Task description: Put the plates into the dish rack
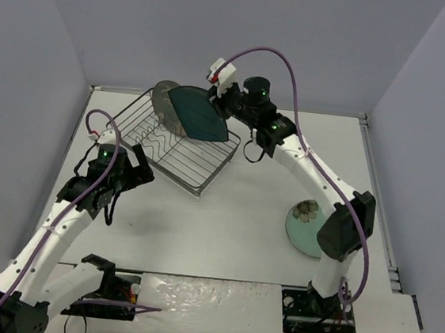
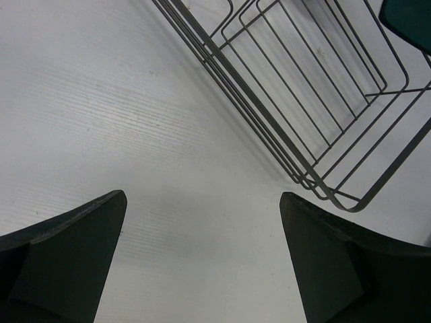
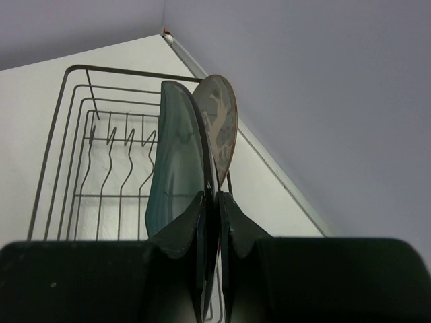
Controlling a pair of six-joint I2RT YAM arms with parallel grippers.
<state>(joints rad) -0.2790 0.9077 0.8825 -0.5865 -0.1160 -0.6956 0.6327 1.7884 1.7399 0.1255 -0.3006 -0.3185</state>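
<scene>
- Grip on my right hand point(image 3: 211, 202): it is pinched tight on the rim of the square teal plate point(image 3: 176, 161), held on edge over the dish rack point(image 1: 185, 161). I can't tell if its lower edge sits in a divider.
- Just behind it, the deer plate point(image 3: 221, 118) stands in the rack, so I count that one loaded.
- My left hand point(image 2: 202, 196) hangs wide open and empty beside the rack's corner.
- Left to do: the mint-green plate point(image 1: 302, 229), flat on the counter point(image 1: 231, 231), well apart from the rack.
</scene>
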